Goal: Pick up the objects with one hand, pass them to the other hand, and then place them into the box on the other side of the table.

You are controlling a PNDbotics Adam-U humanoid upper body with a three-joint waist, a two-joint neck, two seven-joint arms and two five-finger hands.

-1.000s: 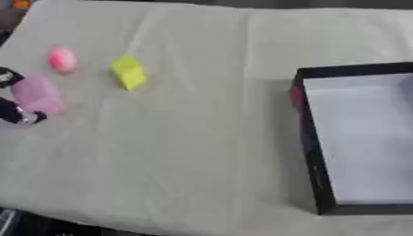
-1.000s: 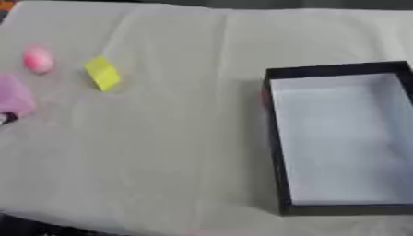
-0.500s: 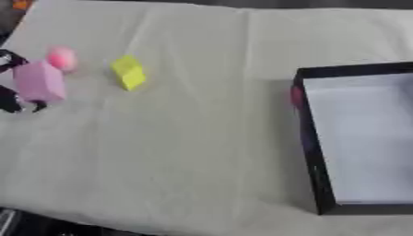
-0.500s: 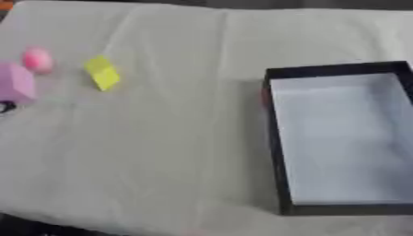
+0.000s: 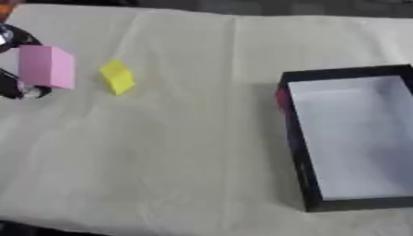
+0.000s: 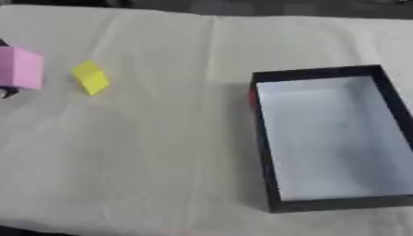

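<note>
The left hand [image 5: 14,64] is seen at the 9 o'clock edge of the left eye view, only partly in frame, with its dark fingers curled round a pink block [image 5: 47,67]. The block is held tilted, its top face turned toward 12 o'clock, and appears raised above the cloth-covered worktop [image 5: 185,138]. A yellow block [image 5: 118,77] lies tilted on the cloth just beside the pink block, toward 3 o'clock, the two being apart. A black box [image 6: 335,138] with a pale interior is set at 3 o'clock, well apart from both blocks; its long walls run from 12 toward 6 o'clock, and its far side is cut by the picture edge. A small red patch [image 5: 281,97] is visible against the box's outer wall facing 9 o'clock. Between the yellow block and the box, a broad stretch of cloth lies open. The worktop's far edge is seen at 12 o'clock, its near edge at 6 o'clock. The right hand appears in neither view.
</note>
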